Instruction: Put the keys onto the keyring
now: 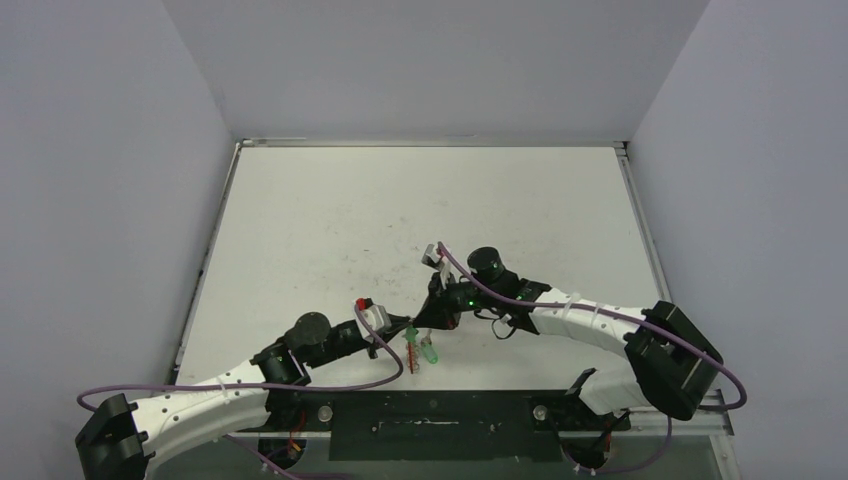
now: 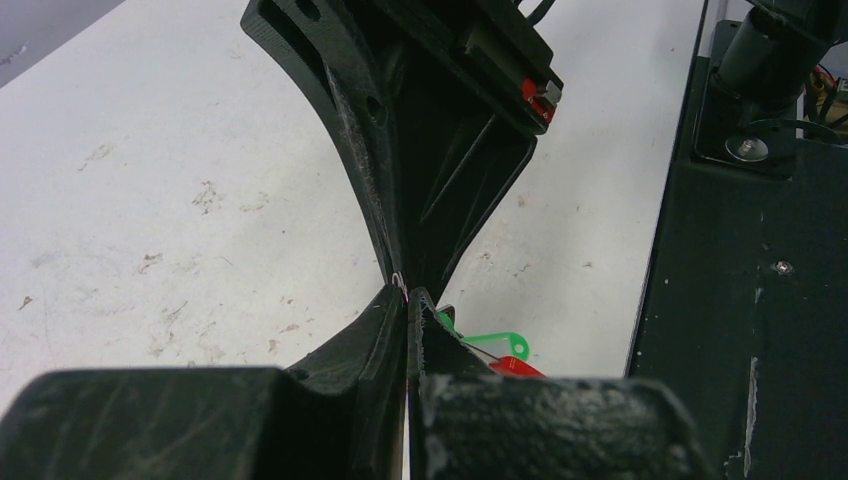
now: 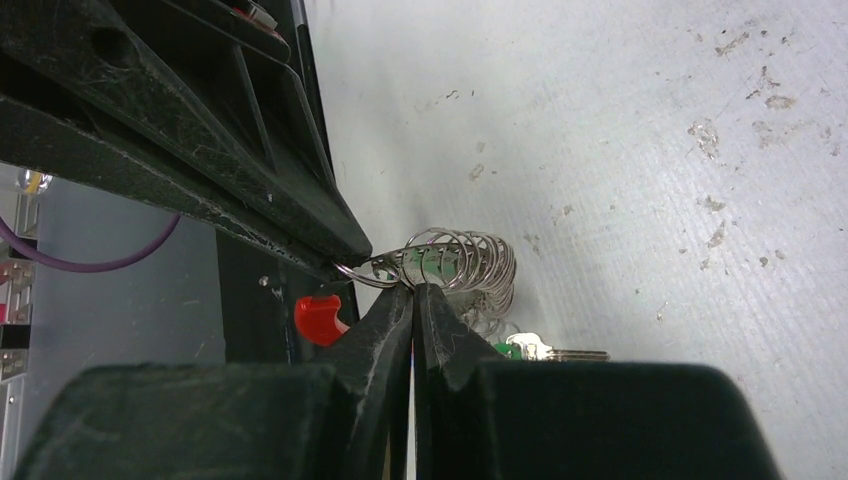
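Note:
Both grippers meet tip to tip near the table's front edge. My left gripper (image 1: 398, 335) (image 2: 408, 298) is shut on a thin wire loop of the keyring. My right gripper (image 1: 432, 312) (image 3: 412, 288) is shut on the keyring's silvery coils (image 3: 455, 258). A red plastic tag hangs beside the jaws. The keys (image 3: 555, 352) are silver with a green tag (image 2: 495, 343) (image 1: 428, 352), just below the ring. I cannot tell whether they hang from it.
The black base plate (image 1: 430, 425) (image 2: 740, 300) runs along the near edge right beside the grippers. Purple cables (image 1: 330, 385) loop over both arms. The white table (image 1: 400, 200) has a raised rim at the back and sides.

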{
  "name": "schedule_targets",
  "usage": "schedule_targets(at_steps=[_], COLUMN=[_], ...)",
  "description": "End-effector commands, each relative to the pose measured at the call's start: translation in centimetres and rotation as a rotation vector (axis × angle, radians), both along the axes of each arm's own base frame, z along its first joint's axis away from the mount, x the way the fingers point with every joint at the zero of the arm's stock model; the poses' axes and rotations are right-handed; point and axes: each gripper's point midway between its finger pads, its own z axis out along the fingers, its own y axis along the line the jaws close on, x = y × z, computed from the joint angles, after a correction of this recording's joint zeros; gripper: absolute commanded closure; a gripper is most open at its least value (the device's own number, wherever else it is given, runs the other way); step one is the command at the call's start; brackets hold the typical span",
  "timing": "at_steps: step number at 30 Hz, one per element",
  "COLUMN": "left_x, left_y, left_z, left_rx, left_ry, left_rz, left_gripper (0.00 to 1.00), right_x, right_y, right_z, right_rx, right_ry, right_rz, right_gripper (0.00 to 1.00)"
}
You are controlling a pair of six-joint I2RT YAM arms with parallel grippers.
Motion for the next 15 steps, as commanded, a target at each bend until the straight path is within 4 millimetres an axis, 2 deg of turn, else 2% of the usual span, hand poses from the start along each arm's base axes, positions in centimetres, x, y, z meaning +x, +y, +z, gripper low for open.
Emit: schedule_targets(at_steps=[1,15], left_x=[0.09,0.11], left_y=[-0.42,-0.14], left_z=[2.97,2.99], left_rx=[-0.088,-0.099], left_ry=[-0.061,-0.065], left_rz=[-0.007,0.004], left_gripper=[1.00,1.00], right_x=[0.05,-0.64], right_y=[0.77,1.30], right_z=[0.62,1.05], right_rx=[0.066,0.191], right_ry=[-0.024,-0.022], right_rz=[0.017,-0.021], right_gripper=[1.00,1.00])
